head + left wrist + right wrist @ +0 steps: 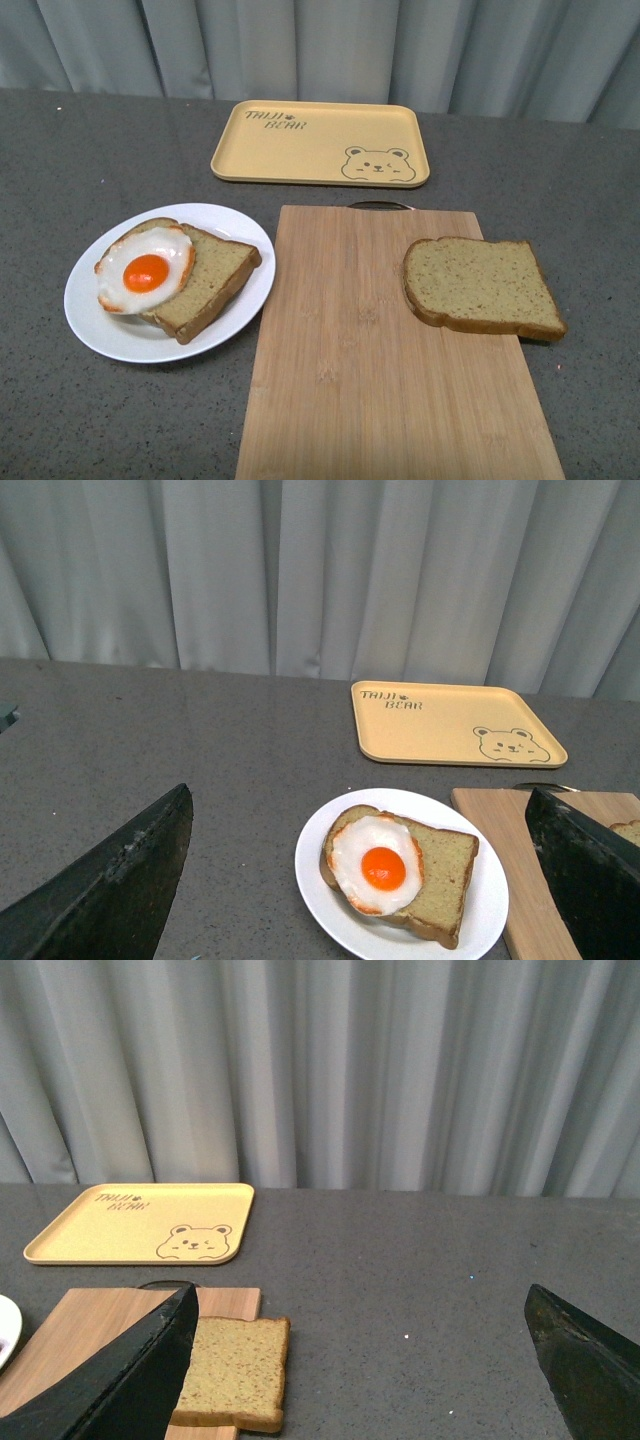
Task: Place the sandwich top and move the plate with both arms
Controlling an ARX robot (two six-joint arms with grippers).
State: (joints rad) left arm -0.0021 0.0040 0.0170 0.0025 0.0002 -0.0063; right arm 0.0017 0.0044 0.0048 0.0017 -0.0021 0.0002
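Note:
The sandwich top (pixel 482 285), a bare speckled tan slice, lies on the right part of the wooden cutting board (pixel 380 380); it also shows in the right wrist view (pixel 232 1372). The white plate (pixel 95 325) sits left of the board and holds a bread slice with a fried egg (pixel 147 270); the left wrist view shows the plate (pixel 490 900) too. Neither arm shows in the front view. My left gripper (pixel 365 890) is open short of the plate and holds nothing. My right gripper (pixel 365 1370) is open and empty, with the sandwich top beside its one finger (pixel 110 1385).
A yellow tray with a bear drawing (pixel 322 143) lies at the back of the dark grey table (pixel 60 170), behind the board. Grey curtains (pixel 320 40) hang behind the table. The board's metal handle (pixel 380 205) points toward the tray.

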